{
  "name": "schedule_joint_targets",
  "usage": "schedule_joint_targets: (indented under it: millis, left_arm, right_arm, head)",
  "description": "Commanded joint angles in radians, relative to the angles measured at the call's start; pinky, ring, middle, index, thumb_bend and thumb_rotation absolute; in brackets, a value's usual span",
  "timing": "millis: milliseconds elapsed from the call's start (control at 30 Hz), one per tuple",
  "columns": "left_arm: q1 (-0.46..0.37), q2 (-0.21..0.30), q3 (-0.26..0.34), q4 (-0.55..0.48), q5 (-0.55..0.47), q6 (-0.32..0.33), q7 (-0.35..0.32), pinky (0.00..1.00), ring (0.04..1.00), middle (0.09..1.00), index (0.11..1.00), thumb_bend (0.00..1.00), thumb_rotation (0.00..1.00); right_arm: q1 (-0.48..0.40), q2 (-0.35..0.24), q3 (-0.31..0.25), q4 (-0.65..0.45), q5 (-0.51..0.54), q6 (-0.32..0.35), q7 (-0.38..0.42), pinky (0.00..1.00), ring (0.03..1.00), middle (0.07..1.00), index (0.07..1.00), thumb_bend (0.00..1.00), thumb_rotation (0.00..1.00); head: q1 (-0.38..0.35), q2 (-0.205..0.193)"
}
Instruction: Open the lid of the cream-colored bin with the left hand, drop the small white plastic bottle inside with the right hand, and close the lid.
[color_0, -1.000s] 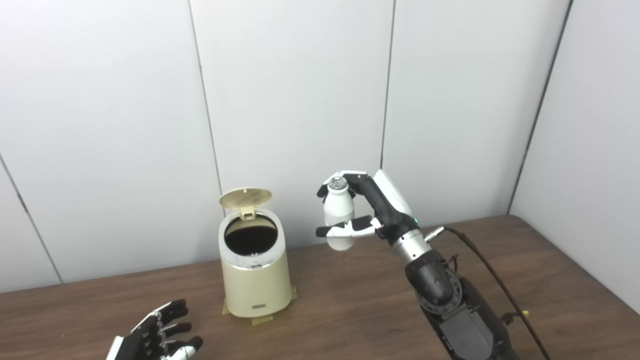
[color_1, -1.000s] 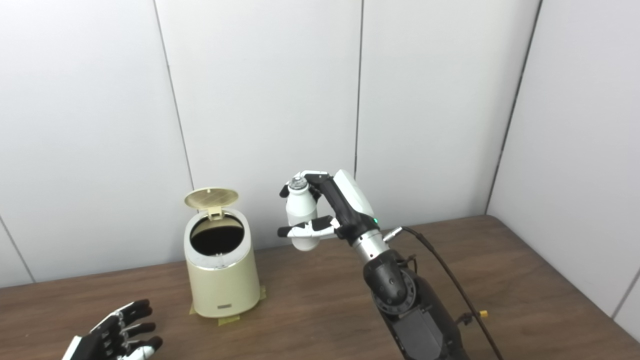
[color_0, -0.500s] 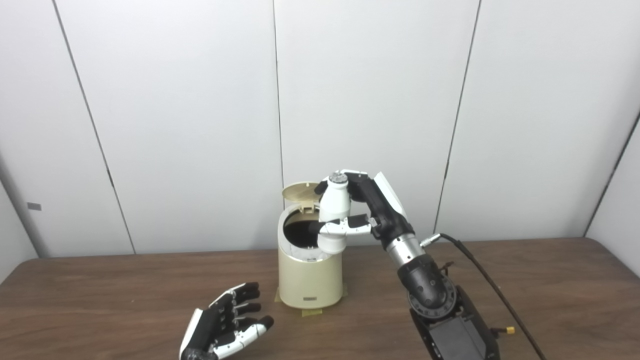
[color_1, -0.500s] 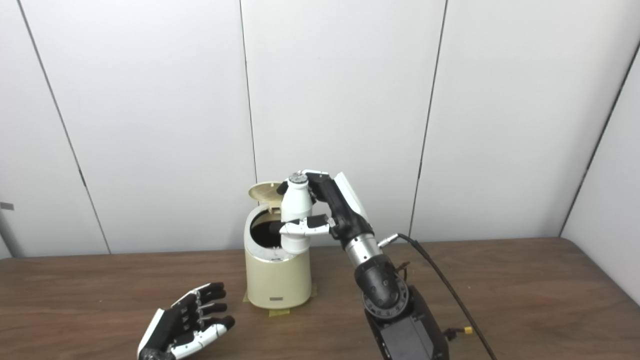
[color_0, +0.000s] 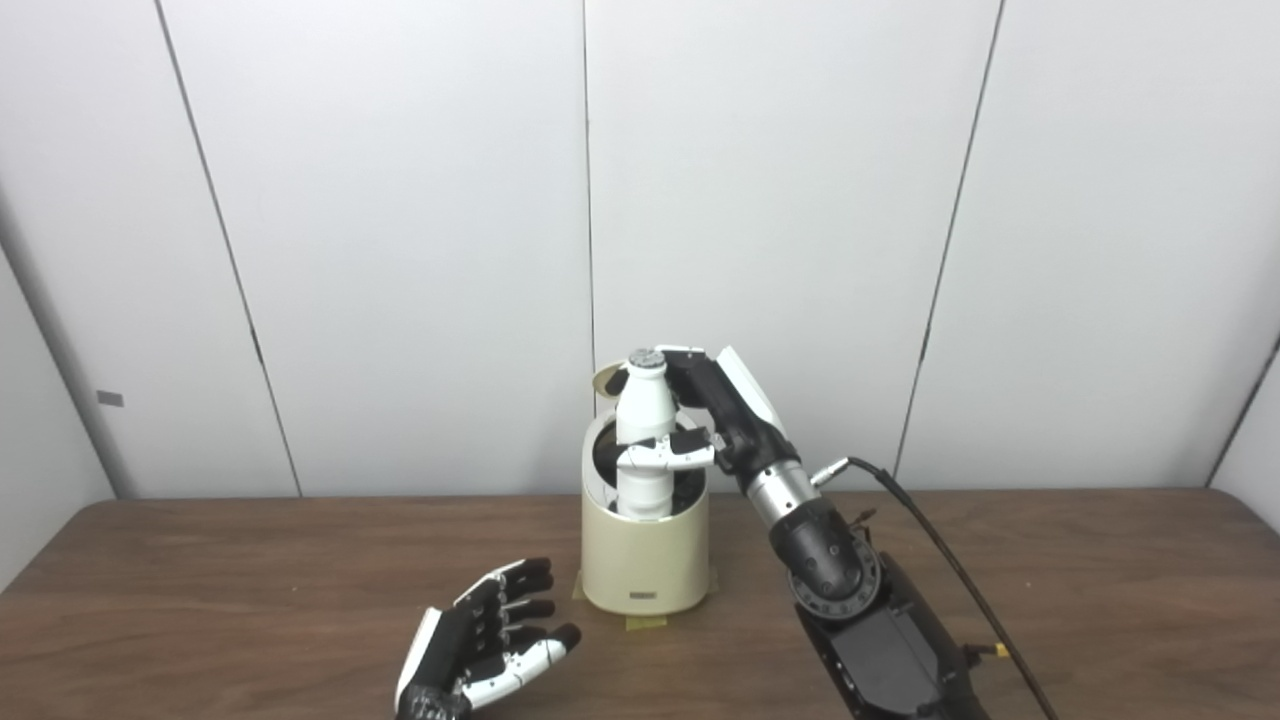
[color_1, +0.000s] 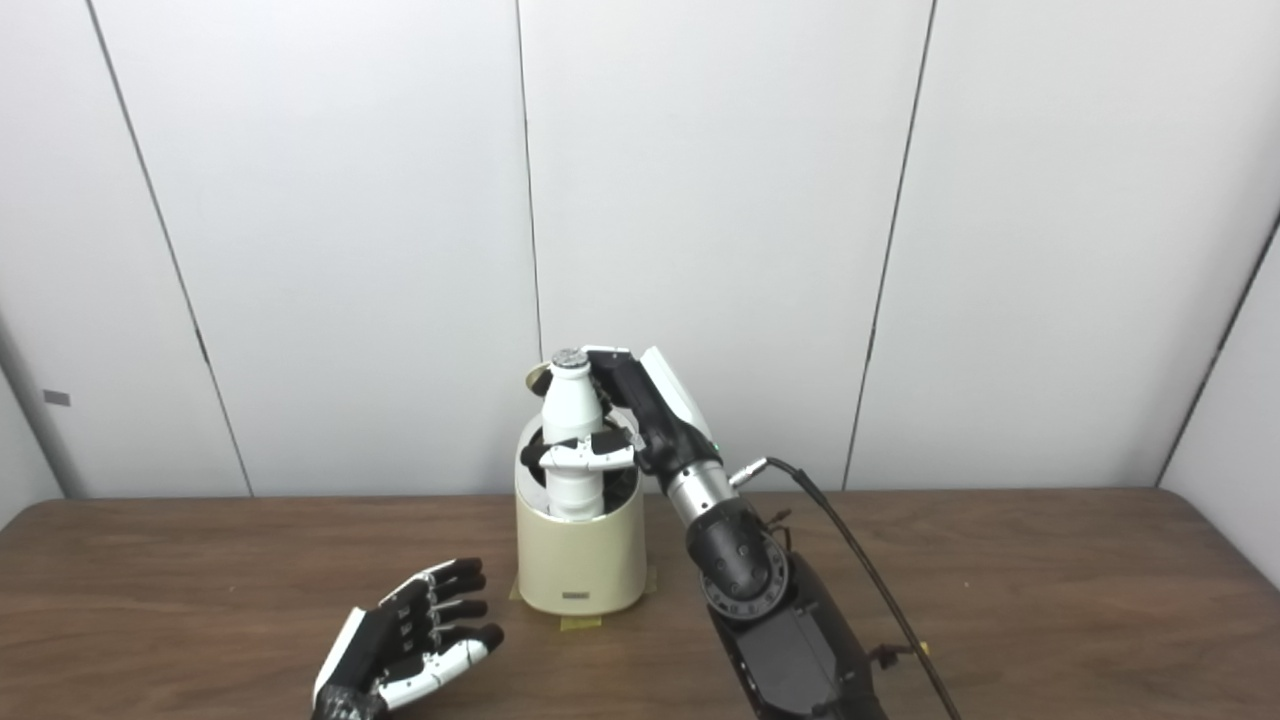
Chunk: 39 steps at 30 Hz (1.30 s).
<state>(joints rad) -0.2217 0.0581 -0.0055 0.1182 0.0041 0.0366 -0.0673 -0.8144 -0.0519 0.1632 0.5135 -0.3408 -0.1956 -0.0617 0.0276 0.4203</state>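
The cream-colored bin (color_0: 645, 560) stands at the middle of the brown table, its round lid (color_0: 606, 378) tipped up behind the dark mouth. My right hand (color_0: 700, 425) is shut on the small white plastic bottle (color_0: 643, 435), which stands upright over the bin's mouth with its lower end at or just inside the rim. My left hand (color_0: 485, 650) hovers part open, palm sideways, above the table in front and to the left of the bin, apart from it.
The brown table (color_0: 250, 600) runs to white wall panels behind. A black cable (color_0: 940, 560) trails from my right wrist across the right side of the table. Tape tabs (color_0: 645, 622) show at the bin's foot.
The camera has swung left, so the whole scene has shifted right in the picture. My right hand has carried the bottle leftward from beside the bin to over its mouth.
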Motion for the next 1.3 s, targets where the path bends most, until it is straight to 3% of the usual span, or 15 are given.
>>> schedule_joint_targets:
  millis: [0, 333, 667, 1000, 1267]
  left_arm:
    - [-0.038, -0.005, -0.003, -0.048, 0.016, -0.009, 0.015, 0.68, 0.744, 0.795, 0.795, 0.68, 0.11]
    - [-0.035, -0.006, -0.013, -0.054, 0.014, 0.002, 0.021, 0.66, 0.727, 0.793, 0.792, 0.69, 0.11]
    - [-0.030, -0.009, -0.020, -0.067, 0.027, 0.007, 0.027, 0.68, 0.727, 0.787, 0.791, 0.70, 0.12]
    - [-0.023, -0.010, -0.022, -0.081, 0.030, 0.015, 0.027, 0.70, 0.729, 0.779, 0.789, 0.69, 0.12]
    - [-0.021, -0.007, -0.027, -0.086, 0.044, 0.011, 0.026, 0.69, 0.722, 0.780, 0.788, 0.68, 0.11]
  right_arm:
    - [-0.087, -0.002, 0.002, 0.012, -0.008, -0.064, -0.029, 0.30, 0.395, 0.493, 0.542, 0.49, 0.00]
    - [-0.151, -0.024, 0.019, 0.172, -0.047, -0.253, -0.096, 0.31, 0.389, 0.486, 0.543, 0.49, 0.00]
    - [-0.166, -0.067, 0.107, 0.201, -0.066, -0.274, -0.207, 0.32, 0.378, 0.490, 0.556, 0.49, 0.00]
    - [-0.176, -0.133, 0.253, 0.216, -0.079, -0.274, -0.308, 0.36, 0.386, 0.487, 0.546, 0.49, 0.00]
    - [-0.188, -0.192, 0.427, 0.232, -0.123, -0.274, -0.445, 0.37, 0.394, 0.489, 0.527, 0.50, 0.00]
  head:
    - [0.004, 0.002]
    - [0.010, 0.009]
    - [0.019, 0.020]
    - [0.022, 0.032]
    - [0.025, 0.039]
